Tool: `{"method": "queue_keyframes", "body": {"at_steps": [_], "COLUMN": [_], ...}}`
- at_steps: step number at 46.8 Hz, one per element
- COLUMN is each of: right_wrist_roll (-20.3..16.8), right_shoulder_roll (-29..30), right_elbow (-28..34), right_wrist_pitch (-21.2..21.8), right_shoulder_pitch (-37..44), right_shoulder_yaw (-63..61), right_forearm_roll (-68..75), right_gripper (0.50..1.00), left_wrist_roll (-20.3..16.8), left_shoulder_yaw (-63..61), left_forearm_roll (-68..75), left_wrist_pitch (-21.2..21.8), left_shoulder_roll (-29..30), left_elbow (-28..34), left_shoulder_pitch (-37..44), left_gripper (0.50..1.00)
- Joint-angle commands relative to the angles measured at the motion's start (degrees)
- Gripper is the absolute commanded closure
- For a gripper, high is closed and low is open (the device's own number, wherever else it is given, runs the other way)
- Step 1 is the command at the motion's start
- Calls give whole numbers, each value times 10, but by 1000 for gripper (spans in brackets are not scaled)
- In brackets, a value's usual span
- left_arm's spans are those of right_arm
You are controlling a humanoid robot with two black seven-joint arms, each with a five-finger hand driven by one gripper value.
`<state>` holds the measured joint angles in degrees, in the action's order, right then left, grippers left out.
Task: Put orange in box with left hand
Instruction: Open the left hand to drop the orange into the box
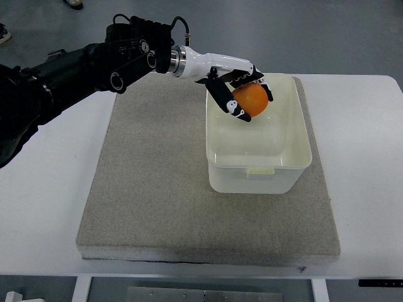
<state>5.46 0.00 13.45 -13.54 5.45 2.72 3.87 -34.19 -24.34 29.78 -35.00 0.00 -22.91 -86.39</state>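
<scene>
1. Down at the bottom, the white table (368,189) has a big grey mat (151,189) lying flat on it.
2. Next, a pale plastic box (258,179) sits on the right part of the mat, with no lid on top.
3. Further back, the left hand (236,88) reaches over the far end of the box. Its fingers (228,104) curl around the orange (252,99) and hold it tight.
4. So the orange is in the hand, over the open box at its far end. It does not touch the bottom.
5. Last, the black left arm (75,72) comes in from the left side, above the table.
</scene>
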Motion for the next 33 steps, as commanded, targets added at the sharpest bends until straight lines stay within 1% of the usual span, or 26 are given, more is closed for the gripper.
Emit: {"method": "queue_keyframes", "body": {"at_steps": [1,8,9,12,13,14,16,19,20,25,33], "right_wrist_roll": [0,0,0,0,0,0,0,0,0,0,0], "right_shoulder_roll": [0,0,0,0,0,0,0,0,0,0,0], "right_elbow": [0,0,0,0,0,0,0,0,0,0,0], "right_wrist_pitch": [0,0,0,0,0,0,0,0,0,0,0], "right_shoulder_pitch": [0,0,0,0,0,0,0,0,0,0,0], "right_shoulder_yaw": [0,0,0,0,0,0,0,0,0,0,0], "right_forearm_roll": [0,0,0,0,0,0,0,0,0,0,0], "right_gripper": [556,556,556,556,556,556,556,556,556,556,556], "left_wrist_roll": [0,0,0,0,0,0,0,0,1,1,1], "left_shoulder_yaw": [1,4,6,10,12,14,17,22,22,22,22], "left_forearm_roll": [0,-9,-10,-12,-12,-11,-11,-11,-11,-11,-11], "left_wrist_pitch": [0,0,0,0,0,0,0,0,0,0,0], "left_shoulder_roll": [0,0,0,0,0,0,0,0,0,0,0], "left_elbow": [-3,3,3,2,2,1,0,-1,-1,-1,-1], "left_shoulder_pitch": [-1,0,0,1,1,1,1,2,2,2,2], "left_gripper": [1000,1000,992,791,738,705,662,566,542,512,512]}}
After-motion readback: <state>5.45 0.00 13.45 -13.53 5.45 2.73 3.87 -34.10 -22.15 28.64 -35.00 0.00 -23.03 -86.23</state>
